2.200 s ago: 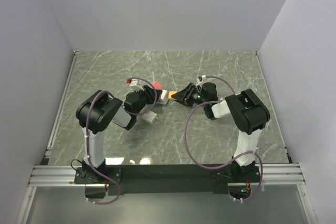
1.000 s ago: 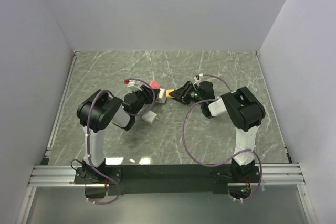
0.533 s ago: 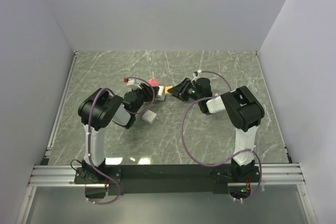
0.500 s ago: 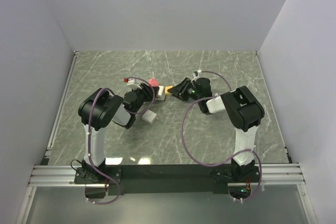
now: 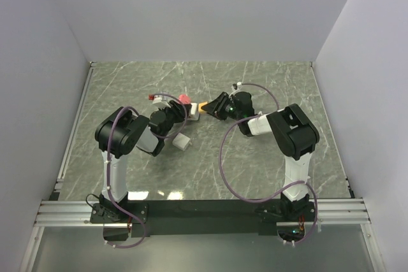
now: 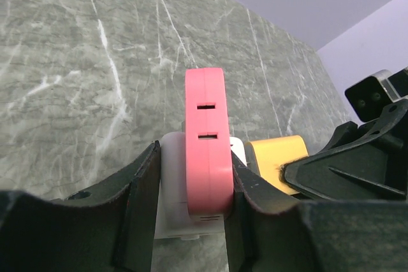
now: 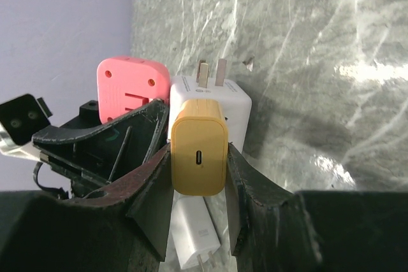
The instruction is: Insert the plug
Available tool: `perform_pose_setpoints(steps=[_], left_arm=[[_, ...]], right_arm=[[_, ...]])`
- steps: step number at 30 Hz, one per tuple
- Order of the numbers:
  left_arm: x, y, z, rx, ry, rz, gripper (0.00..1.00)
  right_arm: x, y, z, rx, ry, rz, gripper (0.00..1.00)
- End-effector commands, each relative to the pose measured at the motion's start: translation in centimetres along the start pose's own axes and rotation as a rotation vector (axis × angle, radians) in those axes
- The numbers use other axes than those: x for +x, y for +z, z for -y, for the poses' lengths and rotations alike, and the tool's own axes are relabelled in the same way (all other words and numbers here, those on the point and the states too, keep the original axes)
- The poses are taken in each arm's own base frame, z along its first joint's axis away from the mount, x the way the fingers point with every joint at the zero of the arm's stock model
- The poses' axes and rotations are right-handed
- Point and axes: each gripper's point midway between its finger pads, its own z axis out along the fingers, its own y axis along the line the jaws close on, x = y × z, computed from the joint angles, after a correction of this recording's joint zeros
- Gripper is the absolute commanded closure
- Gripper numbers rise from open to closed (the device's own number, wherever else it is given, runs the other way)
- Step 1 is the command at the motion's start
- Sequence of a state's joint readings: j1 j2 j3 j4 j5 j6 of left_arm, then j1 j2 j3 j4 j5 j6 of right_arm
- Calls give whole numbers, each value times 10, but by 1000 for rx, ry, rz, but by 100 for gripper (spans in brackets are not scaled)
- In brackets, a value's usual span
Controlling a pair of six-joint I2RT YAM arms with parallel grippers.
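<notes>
My left gripper (image 5: 176,113) (image 6: 193,157) is shut on a socket block made of a pink slotted part (image 6: 205,138) (image 5: 185,99) (image 7: 131,87) and a white cube (image 6: 172,183) (image 7: 213,97). Two metal prongs stick out of the cube. The yellow plug (image 7: 198,148) (image 5: 204,106) (image 6: 277,160) is clamped in my right gripper (image 7: 198,157) (image 5: 215,105), with its USB port facing the right wrist camera. The plug's front end lies against the white cube's side. I cannot tell whether its pins are in a socket.
A loose white charger (image 5: 182,142) (image 7: 196,237) lies on the marble table (image 5: 268,87) just below the two grippers. Purple cables (image 5: 226,157) loop from both arms. Grey walls enclose the table on three sides.
Both grippers have drifted toward the far side of the table. The right one has carried the yellow plug left until it meets the white cube. Both grips are unchanged.
</notes>
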State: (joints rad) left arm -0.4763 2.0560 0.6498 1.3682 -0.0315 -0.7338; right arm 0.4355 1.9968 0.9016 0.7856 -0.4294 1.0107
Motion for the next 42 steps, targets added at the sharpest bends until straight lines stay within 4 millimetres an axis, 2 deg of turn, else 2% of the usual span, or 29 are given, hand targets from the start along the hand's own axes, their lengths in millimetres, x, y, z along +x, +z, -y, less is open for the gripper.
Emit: perform_pose_setpoints(steps=[1,5,9,13,15,19,23,27,30,35,37,39,42], left_arm=[[111,-58,57,250,-89,-490,66],[113,-63,45,217,-104,-500,66],[115,-67,31,189,-122,-502,64],[113,-67,37,218,-118,-504,57],[108,-67,40,230,-110,-487,48],[102,-69,41,227,-91,-465,37],[102,-70,41,230,-90,-462,36],[107,-73,45,261,-119,-481,39],[102,-73,55,313,-132,-462,39],[106,-67,68,354,-119,-469,39],[108,-66,75,375,-120,-472,38],[111,-66,75,374,-129,-477,37],[114,-68,69,355,-133,-481,31]], right_arm=[[73,17,20,101,-95,-181,100],[70,18,3,67,-121,-172,100],[63,16,0,102,-153,-146,100],[54,13,-1,146,-204,-118,100],[51,13,-3,157,-210,-117,100],[46,13,-5,172,-230,-104,100],[46,15,-11,155,-231,-103,100],[44,14,-21,127,-231,-100,100],[41,9,-28,115,-239,-92,100],[39,-1,-41,89,-253,-84,100],[37,-5,-47,80,-262,-74,100],[36,-10,-44,99,-270,-66,100],[28,-16,-43,131,-303,-35,100]])
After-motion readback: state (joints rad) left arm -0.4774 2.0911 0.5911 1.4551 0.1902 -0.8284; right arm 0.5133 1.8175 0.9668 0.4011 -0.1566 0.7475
